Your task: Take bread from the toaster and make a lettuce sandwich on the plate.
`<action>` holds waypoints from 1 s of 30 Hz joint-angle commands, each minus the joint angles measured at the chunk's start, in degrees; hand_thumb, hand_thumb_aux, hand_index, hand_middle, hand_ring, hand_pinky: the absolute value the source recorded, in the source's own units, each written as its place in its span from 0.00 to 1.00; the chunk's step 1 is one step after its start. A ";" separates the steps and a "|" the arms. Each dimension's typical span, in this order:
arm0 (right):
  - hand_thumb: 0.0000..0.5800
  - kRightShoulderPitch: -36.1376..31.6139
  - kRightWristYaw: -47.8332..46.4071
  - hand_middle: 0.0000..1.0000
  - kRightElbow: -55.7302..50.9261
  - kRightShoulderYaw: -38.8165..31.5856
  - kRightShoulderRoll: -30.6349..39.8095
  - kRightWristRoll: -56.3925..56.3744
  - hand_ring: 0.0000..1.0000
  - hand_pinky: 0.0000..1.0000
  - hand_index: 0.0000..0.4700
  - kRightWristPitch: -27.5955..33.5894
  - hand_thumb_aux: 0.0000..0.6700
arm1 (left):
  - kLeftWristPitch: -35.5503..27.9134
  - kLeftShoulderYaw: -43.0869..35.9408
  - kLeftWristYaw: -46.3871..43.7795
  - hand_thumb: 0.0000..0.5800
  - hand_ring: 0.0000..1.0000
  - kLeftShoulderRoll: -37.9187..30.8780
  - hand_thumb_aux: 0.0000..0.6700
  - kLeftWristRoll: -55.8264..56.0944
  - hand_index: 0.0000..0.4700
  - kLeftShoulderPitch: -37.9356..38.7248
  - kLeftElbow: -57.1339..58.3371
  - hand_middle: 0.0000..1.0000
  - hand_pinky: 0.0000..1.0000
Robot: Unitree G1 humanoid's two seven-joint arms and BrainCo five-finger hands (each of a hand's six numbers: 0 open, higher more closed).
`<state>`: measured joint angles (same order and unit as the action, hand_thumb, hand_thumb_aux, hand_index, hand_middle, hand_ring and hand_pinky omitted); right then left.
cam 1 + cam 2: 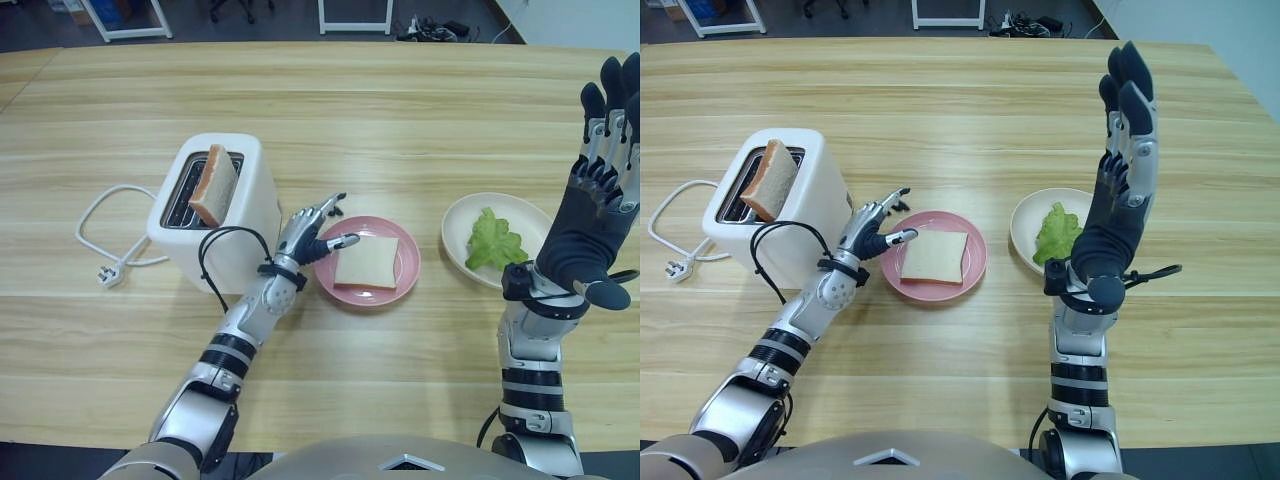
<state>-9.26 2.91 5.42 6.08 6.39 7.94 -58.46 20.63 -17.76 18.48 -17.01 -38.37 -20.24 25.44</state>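
Observation:
A white toaster [215, 200] stands at the left with one slice of bread [214, 185] sticking up out of its slot, tilted. Right of it sits a pink plate [408, 262] holding a white bread slice [366, 264]. My left hand [308, 235] is open and empty, between the toaster and the plate's left rim, its fingertips at the rim. A cream plate [520, 212] at the right carries a green lettuce leaf [494, 241]. My right hand [1122, 170] is raised upright over that plate, fingers straight and empty.
The toaster's white cord and plug [109, 275] lie on the wooden table [380, 120] to the left. A black cable loops from my left wrist [215, 255] in front of the toaster. Chair and table legs stand beyond the far edge.

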 commanded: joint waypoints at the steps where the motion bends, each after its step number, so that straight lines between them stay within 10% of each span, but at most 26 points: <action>1: 0.00 0.10 -0.28 0.00 0.39 -0.06 0.26 -0.37 0.00 0.00 0.00 -0.37 0.00 | -0.54 0.32 5.05 0.00 0.00 -1.15 0.00 -4.30 0.00 -0.69 -4.71 0.00 0.00; 9: 0.00 -7.22 13.17 0.00 -19.51 9.83 12.79 24.63 0.00 0.00 0.00 11.06 0.00 | 4.86 11.30 10.54 0.00 0.00 1.86 0.00 5.27 0.00 4.86 -32.96 0.00 0.00; 16: 0.00 -17.81 35.65 0.00 -46.99 -6.87 33.65 54.66 0.00 0.00 0.00 26.32 0.00 | 8.59 17.95 9.92 0.00 0.00 4.11 0.00 10.82 0.00 8.64 -47.24 0.00 0.00; 30: 0.03 -23.44 47.22 0.00 -61.40 -32.20 45.15 64.45 0.00 0.00 0.02 27.40 0.02 | 9.96 20.63 5.03 0.00 0.00 6.76 0.00 11.79 0.00 9.93 -46.48 0.00 0.00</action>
<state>-31.89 49.86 -55.29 -23.91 50.19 72.10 -30.21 30.53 2.51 24.22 -10.49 -26.77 -10.96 -21.91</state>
